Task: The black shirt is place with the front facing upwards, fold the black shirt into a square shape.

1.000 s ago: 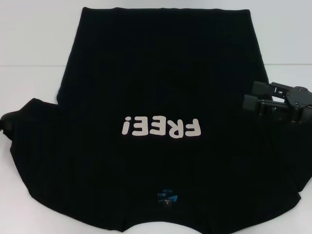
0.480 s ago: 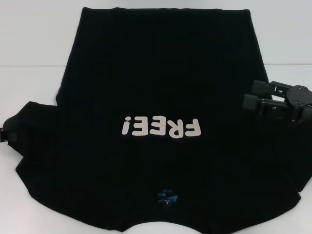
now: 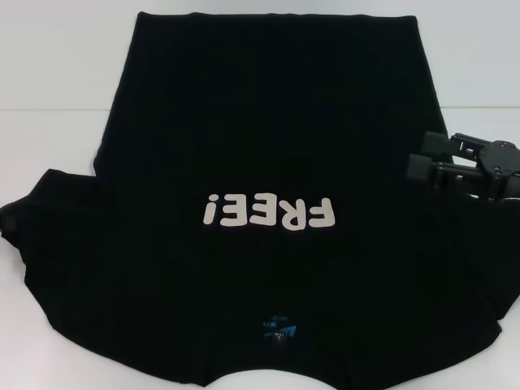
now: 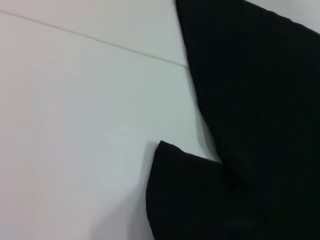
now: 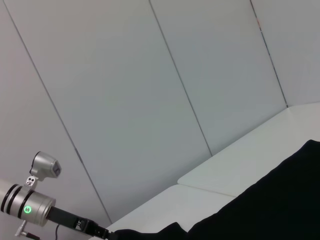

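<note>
The black shirt (image 3: 268, 154) lies spread on the white table (image 3: 57, 65), front up. Its white "FREE!" lettering (image 3: 270, 214) reads upside down from here, and the blue neck label (image 3: 279, 331) is at the near edge. My right gripper (image 3: 424, 156) hovers open over the shirt's right side near the sleeve, with nothing between its fingers. My left arm (image 5: 30, 207) reaches down to the left sleeve tip (image 3: 20, 215), but its gripper barely shows against the dark cloth. The left wrist view shows the sleeve corner (image 4: 190, 195) beside the shirt's body (image 4: 260, 100).
Bare white tabletop (image 4: 75, 125) surrounds the shirt on the left and far sides. A seam line (image 4: 100, 42) crosses the table. Pale wall panels (image 5: 150, 90) stand behind the table.
The right gripper has stayed still over the shirt's right side. The left gripper, visible at the left sleeve tip half a second ago, has slipped out past the picture's left edge.
</note>
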{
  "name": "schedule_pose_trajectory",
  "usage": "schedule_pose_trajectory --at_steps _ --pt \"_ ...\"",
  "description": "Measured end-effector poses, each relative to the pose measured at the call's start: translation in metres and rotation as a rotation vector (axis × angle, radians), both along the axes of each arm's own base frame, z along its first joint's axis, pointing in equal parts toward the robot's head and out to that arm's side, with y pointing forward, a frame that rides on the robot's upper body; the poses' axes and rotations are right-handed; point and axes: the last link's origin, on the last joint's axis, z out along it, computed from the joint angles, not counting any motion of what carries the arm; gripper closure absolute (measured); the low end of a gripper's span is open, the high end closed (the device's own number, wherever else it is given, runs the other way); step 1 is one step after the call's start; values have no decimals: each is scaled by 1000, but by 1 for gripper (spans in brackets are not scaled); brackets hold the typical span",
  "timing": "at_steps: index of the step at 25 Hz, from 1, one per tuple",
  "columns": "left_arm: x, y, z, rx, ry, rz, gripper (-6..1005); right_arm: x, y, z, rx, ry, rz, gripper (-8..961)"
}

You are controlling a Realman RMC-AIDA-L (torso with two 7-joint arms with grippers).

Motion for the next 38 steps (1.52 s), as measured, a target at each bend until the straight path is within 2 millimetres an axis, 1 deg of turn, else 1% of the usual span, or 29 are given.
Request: schedule_pose_trajectory --at_steps 8,26,38 --pt "-3 -2 2 6 0 9 923 0 0 1 3 1 0 66" --pt "-8 -13 -1 -16 -18 27 909 -2 3 2 10 -5 2 67" --pt "-8 -11 2 -2 -27 36 899 1 2 1 11 -7 -3 67"
